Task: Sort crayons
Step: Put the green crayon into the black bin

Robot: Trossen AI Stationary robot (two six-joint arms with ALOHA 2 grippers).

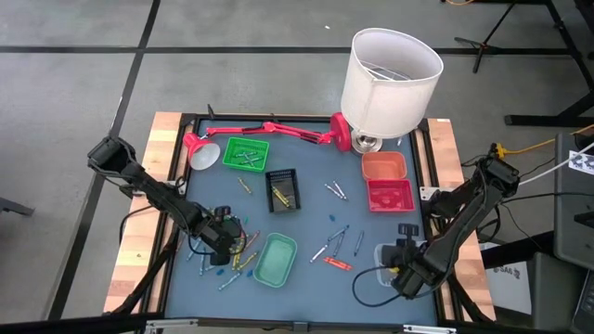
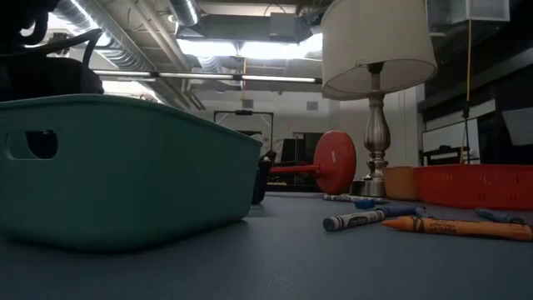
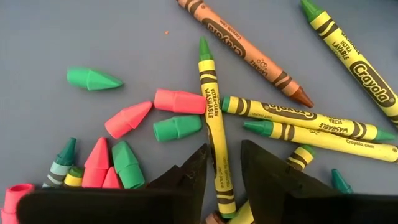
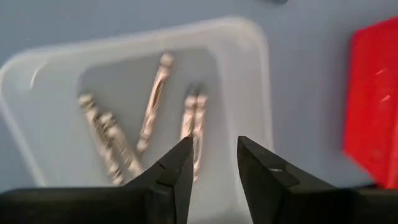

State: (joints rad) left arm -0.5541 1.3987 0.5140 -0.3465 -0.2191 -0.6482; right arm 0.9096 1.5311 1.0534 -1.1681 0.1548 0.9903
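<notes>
while the left gripper (image 3: 219, 171) hangs low over a heap of crayons (image 3: 214, 134) at the near left of the table (image 1: 306, 218), the right gripper (image 4: 211, 165) moves above a white tray (image 4: 249, 81) near the right edge.

around the heap lie loose pink and green pencil-cap erasers, with a pale green tray (image 1: 276, 260) just beside it; a black tray (image 1: 283, 189), green tray (image 1: 246, 153), orange tray (image 1: 383, 166) and red tray (image 1: 390, 196) sit farther back, by a white-shaded lamp (image 1: 390, 79) and a red desk lamp (image 1: 269, 130). more crayons are scattered mid-table. the white tray's silvery sticks look blurred, and the pale green tray fills much of the low view. left fingers stand narrowly apart, straddling a yellow-wrapped green crayon without clearly pinching it; the right fingers stand parted, holding nothing.
</notes>
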